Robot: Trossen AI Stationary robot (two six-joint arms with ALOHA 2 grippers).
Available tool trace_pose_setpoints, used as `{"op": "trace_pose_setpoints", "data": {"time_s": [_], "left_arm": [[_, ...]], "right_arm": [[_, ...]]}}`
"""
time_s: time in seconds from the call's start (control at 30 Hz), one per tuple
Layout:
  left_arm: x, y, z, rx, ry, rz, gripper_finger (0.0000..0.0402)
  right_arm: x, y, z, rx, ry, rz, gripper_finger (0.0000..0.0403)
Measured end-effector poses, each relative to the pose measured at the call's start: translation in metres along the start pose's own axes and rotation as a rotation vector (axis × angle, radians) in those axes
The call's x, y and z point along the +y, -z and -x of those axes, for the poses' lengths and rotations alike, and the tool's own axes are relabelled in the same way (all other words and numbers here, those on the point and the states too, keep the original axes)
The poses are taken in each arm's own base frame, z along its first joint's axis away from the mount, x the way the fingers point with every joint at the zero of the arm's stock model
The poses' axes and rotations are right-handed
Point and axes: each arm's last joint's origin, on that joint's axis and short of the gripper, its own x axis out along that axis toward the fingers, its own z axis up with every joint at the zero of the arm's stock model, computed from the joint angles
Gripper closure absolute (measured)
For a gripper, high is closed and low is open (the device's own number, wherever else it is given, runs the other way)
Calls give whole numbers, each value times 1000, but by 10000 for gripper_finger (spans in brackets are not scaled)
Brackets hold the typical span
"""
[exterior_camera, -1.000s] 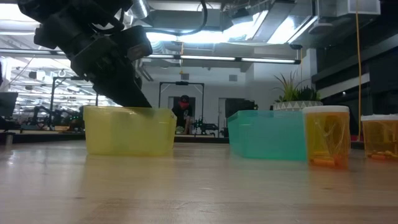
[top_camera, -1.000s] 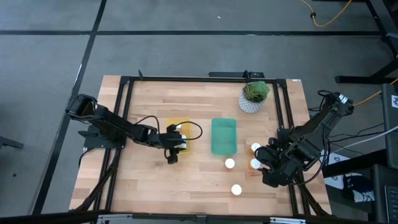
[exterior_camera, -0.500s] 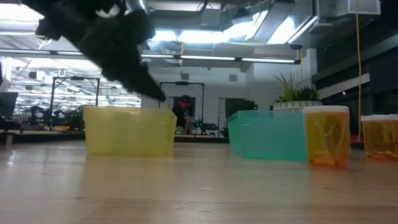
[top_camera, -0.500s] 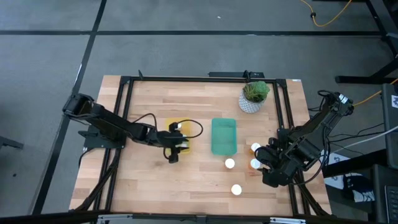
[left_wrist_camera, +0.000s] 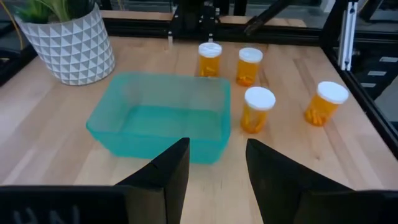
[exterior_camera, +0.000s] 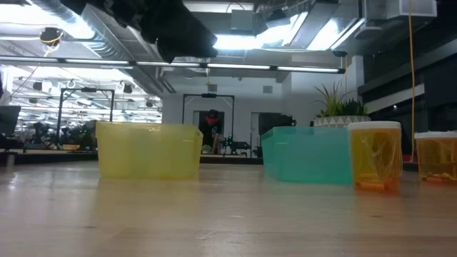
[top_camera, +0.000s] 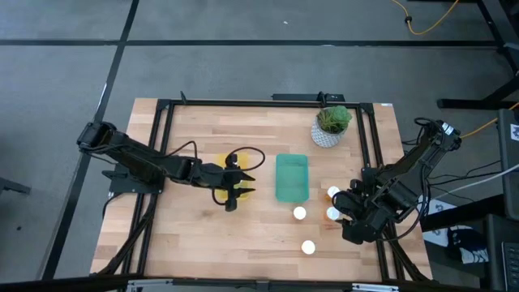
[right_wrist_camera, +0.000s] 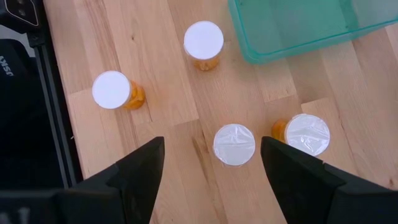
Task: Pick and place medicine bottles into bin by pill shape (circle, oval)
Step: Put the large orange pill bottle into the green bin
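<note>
Several orange medicine bottles with white caps stand on the table right of the green bin (top_camera: 292, 177), among them one (top_camera: 300, 213) just past its near end and one (top_camera: 308, 246) nearer the front. My left gripper (top_camera: 241, 183) hangs open and empty above the yellow bin (exterior_camera: 150, 150). Its wrist view looks over the green bin (left_wrist_camera: 161, 121) toward the bottles (left_wrist_camera: 258, 109). My right gripper (top_camera: 347, 212) is open and empty above the bottles, pointing down, and a capped bottle (right_wrist_camera: 234, 144) shows between its fingers, well below them. The yellow bin's inside is hidden.
A white pot with a green plant (top_camera: 331, 126) stands at the far right, behind the green bin. A black frame (top_camera: 243, 103) runs round the table. Bare wood lies in front of both bins (top_camera: 203, 235).
My left gripper has risen from the yellow bin's rim to well above it, and has gone a little toward the table's right edge. The bins, the bottles and my right gripper have kept still.
</note>
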Motion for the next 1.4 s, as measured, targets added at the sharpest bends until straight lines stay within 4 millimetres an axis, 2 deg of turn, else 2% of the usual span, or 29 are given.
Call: {"op": "trace_pose_setpoints", "data": {"time_s": [0.23, 0.37, 0.5, 0.63, 0.77, 0.9, 1.03, 1.23, 1.4], "left_arm": [[0, -1, 0, -6, 1, 44, 252], [0, -15, 11, -9, 2, 5, 252], [3, -31, 40, 4, 10, -60, 252], [8, -34, 77, 37, 19, -129, 252], [24, -17, 98, 26, 2, -124, 252], [43, 16, 114, -13, -35, -30, 252], [55, 42, 124, -149, -24, 39, 252], [67, 88, 124, -231, -35, 65, 252], [70, 114, 121, -277, -36, 85, 252]], "right_arm": [[0, 0, 0, 0, 0, 3, 134], [0, 0, 0, 0, 1, 3, 134], [0, 0, 0, 0, 1, 4, 134], [0, 0, 0, 0, 1, 7, 134], [0, 0, 0, -6, 3, 6, 134], [0, 0, 0, -7, 4, 4, 134], [0, 0, 0, -7, 3, 4, 134], [0, 0, 0, -10, 4, 4, 134], [0, 0, 0, -10, 4, 4, 134]]}}
